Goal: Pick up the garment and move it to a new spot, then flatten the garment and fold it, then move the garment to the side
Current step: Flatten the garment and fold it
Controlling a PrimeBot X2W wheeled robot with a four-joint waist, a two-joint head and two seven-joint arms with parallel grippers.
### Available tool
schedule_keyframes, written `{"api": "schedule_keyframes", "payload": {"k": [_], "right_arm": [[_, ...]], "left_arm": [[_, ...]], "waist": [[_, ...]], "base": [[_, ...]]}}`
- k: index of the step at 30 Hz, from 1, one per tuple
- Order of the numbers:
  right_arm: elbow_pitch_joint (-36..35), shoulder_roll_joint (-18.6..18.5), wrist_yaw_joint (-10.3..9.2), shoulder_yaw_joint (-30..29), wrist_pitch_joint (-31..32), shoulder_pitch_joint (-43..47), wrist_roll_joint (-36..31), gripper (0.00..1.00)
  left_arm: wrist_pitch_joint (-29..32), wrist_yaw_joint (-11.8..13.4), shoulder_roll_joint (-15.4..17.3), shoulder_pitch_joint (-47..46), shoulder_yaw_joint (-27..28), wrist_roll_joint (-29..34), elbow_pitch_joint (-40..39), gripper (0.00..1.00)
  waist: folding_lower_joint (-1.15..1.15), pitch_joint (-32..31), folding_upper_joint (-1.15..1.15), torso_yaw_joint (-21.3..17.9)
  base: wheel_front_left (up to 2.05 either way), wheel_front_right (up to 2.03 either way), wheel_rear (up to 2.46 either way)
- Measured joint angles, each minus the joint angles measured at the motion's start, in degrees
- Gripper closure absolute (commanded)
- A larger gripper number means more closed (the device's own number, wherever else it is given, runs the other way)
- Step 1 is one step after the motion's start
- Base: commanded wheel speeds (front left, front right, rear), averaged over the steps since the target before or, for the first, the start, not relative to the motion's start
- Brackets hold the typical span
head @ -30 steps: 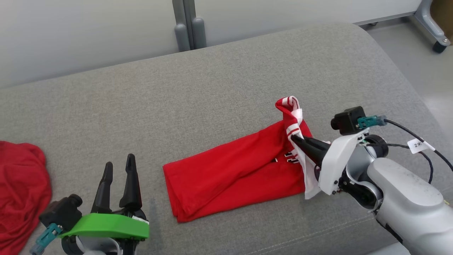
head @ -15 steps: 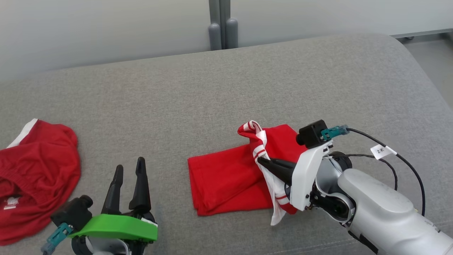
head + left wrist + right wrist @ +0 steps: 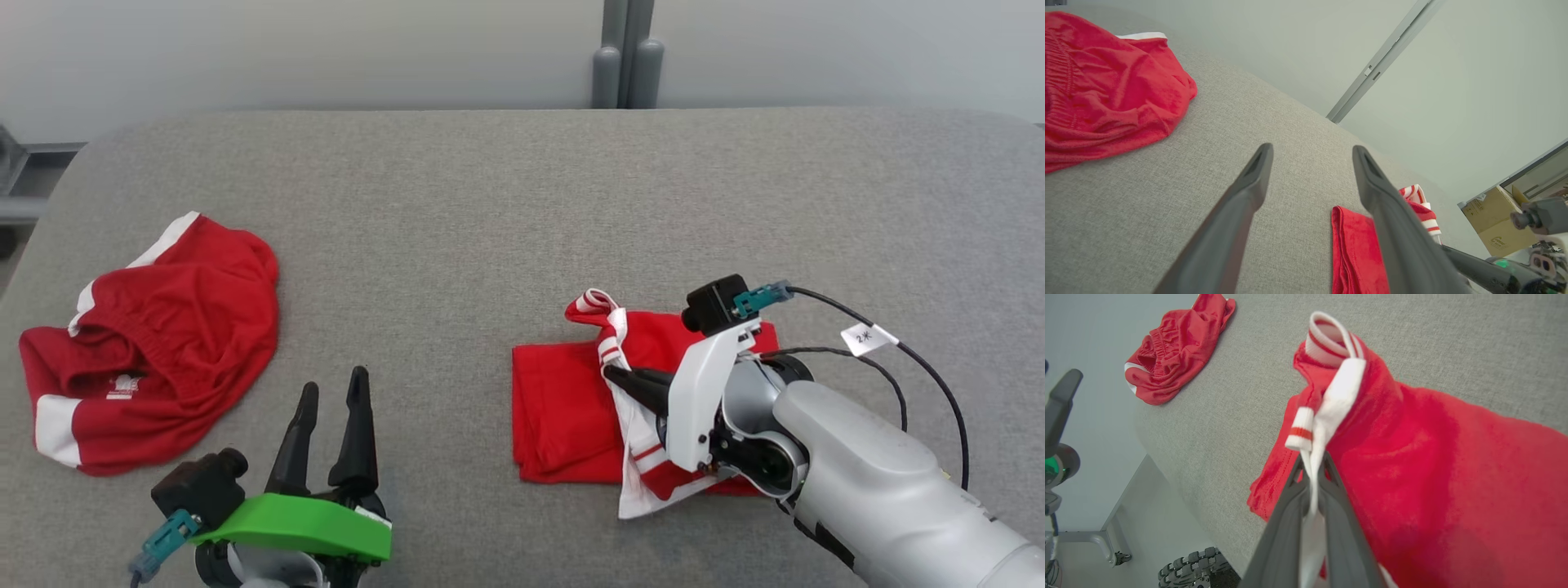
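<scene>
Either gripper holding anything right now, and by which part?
The right gripper is shut on the red jersey, pinching its white trim strip. The left gripper is open, holding nothing.

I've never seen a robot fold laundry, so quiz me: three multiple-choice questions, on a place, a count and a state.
1. Where is the crumpled red garment?
A) on the grey cushion, at the robot's left
B) on the floor
C) hanging on the wall

2. How many red garments lie on the cushion?
A) one
B) two
C) four

3. The right gripper is:
A) wide open
B) shut on the folded garment's white trim
C) shut, empty

Answers:
1. A: it lies left in the head view.
2. B: one crumpled, one folded.
3. B: white fabric is clamped in it.
</scene>
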Motion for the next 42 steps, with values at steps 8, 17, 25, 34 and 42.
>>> {"api": "schedule_keyframes", "payload": {"k": [8,17,25,34,42], "right_arm": [[4.65,2.30,-0.08,-0.30,0.02,-2.76,-0.47,1.00],[8.68,5.02,-0.08,0.94,0.14,-3.50,-1.07,0.55],[9.80,7.26,-0.08,-0.15,-2.59,-5.31,-0.85,0.00],[8.92,3.10,-0.07,-2.94,-8.43,-8.67,-0.90,0.00],[10.02,-1.89,-0.07,-2.78,-9.80,-3.80,-0.76,0.00]], "left_arm": [[0.00,-0.08,-0.12,-0.97,-0.75,-0.18,1.10,0.00],[-0.01,-0.08,-0.16,-0.97,-0.62,-0.19,1.54,0.00],[-0.01,-0.08,-0.18,-0.96,-0.21,-0.19,2.78,0.00],[-0.02,-0.09,-0.19,-0.68,0.51,-0.14,2.97,0.00],[-0.02,-0.09,-0.18,1.33,0.80,0.21,2.10,0.00]], "waist": [[0.00,0.61,0.00,4.71],[0.00,0.63,0.00,5.90],[0.00,-0.24,0.00,5.34],[0.00,-2.36,0.00,2.63],[0.00,-3.46,0.00,-1.31]], "base": [[0.00,0.00,0.00],[0.00,0.00,0.00],[0.00,0.00,0.00],[0.00,0.00,0.00],[0.00,0.00,0.00]]}}
